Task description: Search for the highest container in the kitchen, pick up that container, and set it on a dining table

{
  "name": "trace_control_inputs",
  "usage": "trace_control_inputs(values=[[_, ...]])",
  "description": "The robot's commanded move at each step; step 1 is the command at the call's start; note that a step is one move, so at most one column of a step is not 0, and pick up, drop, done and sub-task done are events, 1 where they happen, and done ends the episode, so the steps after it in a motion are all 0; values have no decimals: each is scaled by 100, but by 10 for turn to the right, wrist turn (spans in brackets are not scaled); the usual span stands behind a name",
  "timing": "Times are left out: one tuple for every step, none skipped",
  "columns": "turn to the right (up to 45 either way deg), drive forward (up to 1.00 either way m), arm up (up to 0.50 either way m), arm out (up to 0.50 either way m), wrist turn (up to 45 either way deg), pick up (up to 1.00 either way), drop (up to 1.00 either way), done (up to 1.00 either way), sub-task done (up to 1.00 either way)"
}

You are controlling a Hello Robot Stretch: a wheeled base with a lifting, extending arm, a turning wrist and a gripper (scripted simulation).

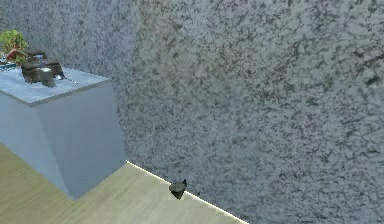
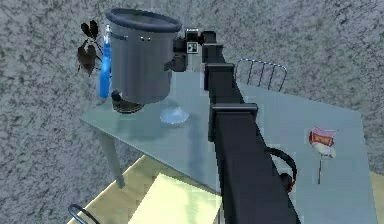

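A big grey pot (image 2: pixel 140 55), dark at the rim, stands out at the far end of the arm (image 2: pixel 235 130) in the arm side view. It sits against the left end of a pale blue table (image 2: pixel 285 120). The gripper (image 2: pixel 179 56) shows as a dark body tucked against the pot's right side, just left of two white squares (image 2: pixel 192 42). Its fingers are hidden behind the pot, so I cannot tell whether it holds anything. I also cannot tell whether the pot's base rests on the tabletop or hangs above it.

A glass bowl (image 2: pixel 175 117) lies on the table just beside the pot's base, between the pot and the arm. A blue bottle (image 2: pixel 103 68) stands at the pot's left side, and a small dark shape (image 2: pixel 88 45) shows left of it against the speckled wall. A wire rack (image 2: pixel 262 72) stands at the table's far edge. Headphones (image 2: pixel 287 168) lie near the arm on its right. Farther right are a red-and-white item (image 2: pixel 322 140) and a thin stick (image 2: pixel 320 172).

In the forward view, a blue-grey counter (image 1: pixel 70 125) at the left carries a plant (image 1: pixel 12 42) and dark metal ware (image 1: pixel 42 70). A small dark object (image 1: pixel 178 186) lies on the wooden floor (image 1: pixel 110 200) at the foot of the wall (image 1: pixel 250 90).
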Motion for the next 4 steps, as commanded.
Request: trace_control_inputs(values=[[0,0,0,0,450,0,0,0,0],[0,0,0,0,450,0,0,0,0],[0,0,0,0,240,0,0,0,0],[0,0,-2,0,0,0,0,0,0]])
